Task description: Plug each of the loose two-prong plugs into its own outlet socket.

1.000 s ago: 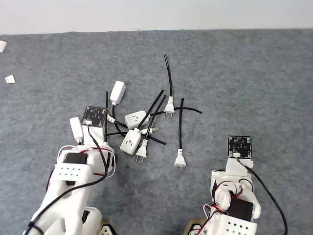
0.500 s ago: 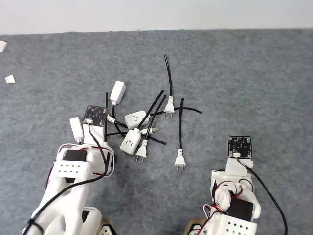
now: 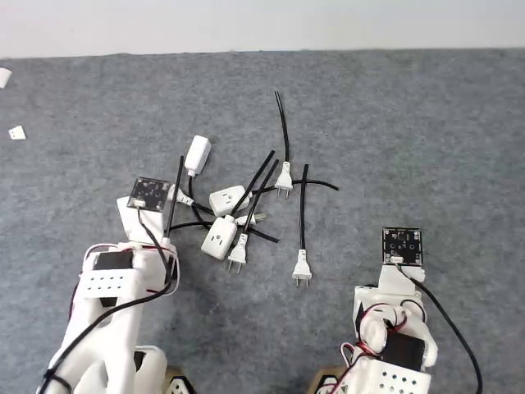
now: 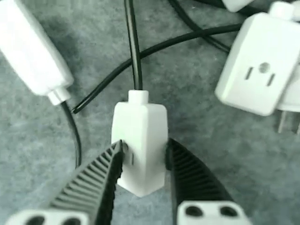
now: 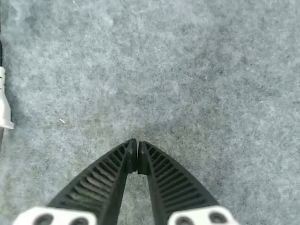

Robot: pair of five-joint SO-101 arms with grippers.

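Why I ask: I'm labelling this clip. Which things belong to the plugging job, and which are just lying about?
Job: white plug gripped by the left gripper; loose plugs; outlet sockets.
Lying about: white scraps at the table's edge, far from the cords.

Grey felt worktop (image 3: 426, 123) runs back to a white wall (image 3: 262, 25) — a small white scrap (image 3: 16, 132) lies far left.
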